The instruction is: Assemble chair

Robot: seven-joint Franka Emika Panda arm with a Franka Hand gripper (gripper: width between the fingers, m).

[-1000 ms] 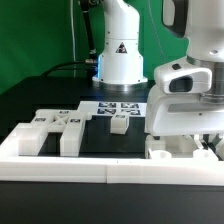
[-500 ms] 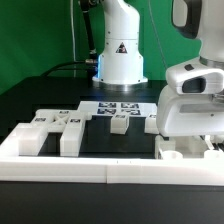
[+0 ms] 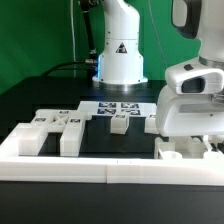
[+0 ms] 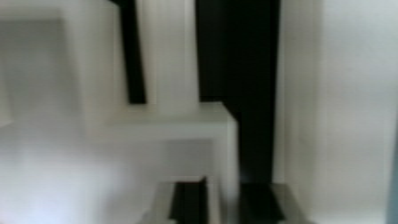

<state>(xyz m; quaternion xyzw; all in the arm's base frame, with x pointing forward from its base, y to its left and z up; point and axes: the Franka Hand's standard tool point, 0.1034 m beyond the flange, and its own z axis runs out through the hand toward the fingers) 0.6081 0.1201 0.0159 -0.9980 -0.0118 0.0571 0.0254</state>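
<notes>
Several white chair parts lie on the black table. A group of chunky blocks and slabs (image 3: pixel 52 129) sits at the exterior view's left. A small tagged cube (image 3: pixel 119 123) stands in the middle. My big white gripper (image 3: pixel 188 146) hangs low at the exterior view's right, over more white parts (image 3: pixel 178 153) by the border wall. Its fingertips are mostly hidden behind its own body and those parts. The wrist view is blurred: a white part (image 4: pixel 178 140) fills it close up, with black gaps beside it. I cannot tell whether the jaws hold anything.
The low white border wall (image 3: pixel 90 166) runs along the front. The marker board (image 3: pixel 120 106) lies flat behind the cube. The robot's white base (image 3: pixel 120 50) stands at the back, in front of a green backdrop.
The gripper has shifted toward the exterior view's right over the last second. The white part under it has moved right with it; the other parts on the table have not moved.
</notes>
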